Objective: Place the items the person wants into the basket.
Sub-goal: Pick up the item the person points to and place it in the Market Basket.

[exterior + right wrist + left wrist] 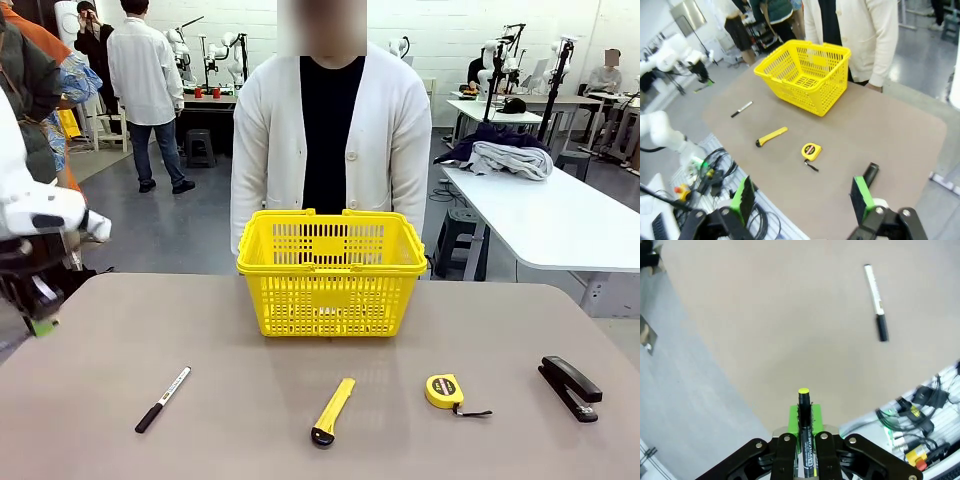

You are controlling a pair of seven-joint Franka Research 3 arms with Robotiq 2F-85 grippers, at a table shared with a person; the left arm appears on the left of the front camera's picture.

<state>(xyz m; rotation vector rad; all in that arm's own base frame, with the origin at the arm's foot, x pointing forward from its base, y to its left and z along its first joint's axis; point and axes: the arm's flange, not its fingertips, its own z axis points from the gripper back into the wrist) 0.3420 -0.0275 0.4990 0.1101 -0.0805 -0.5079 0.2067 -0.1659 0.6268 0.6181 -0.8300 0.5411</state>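
left wrist view: you see the left gripper [805, 412] closed tight on the black marker with a yellow end [806, 435]. the marker is clamped between the green pads, its yellow end pointing away from the wrist, over the tan table [790, 315] close to that table's edge. the white and black marker [875, 302] lies flat on the table farther off, apart from the gripper. front view: you find the left arm at the table's left edge, well apart from the yellow basket [330, 290]. the basket stands upright at the far middle of the table, just in front of the person [330, 130] in the white cardigan, whose arms are down at the sides. along the near side of the table, from left to right, lie the white and black marker, the yellow utility knife [333, 410] with its black tip toward the robot's side, the round yellow tape measure [444, 391] with a short black strap trailing to the right, and the black stapler [570, 387]. all four lie apart from one another and outside the basket. right wrist view: you see the right gripper [801, 200] with its jaws spread wide and nothing between the green pads. it is held up off the table and looks down across it, and the stapler is the nearest thing to it.
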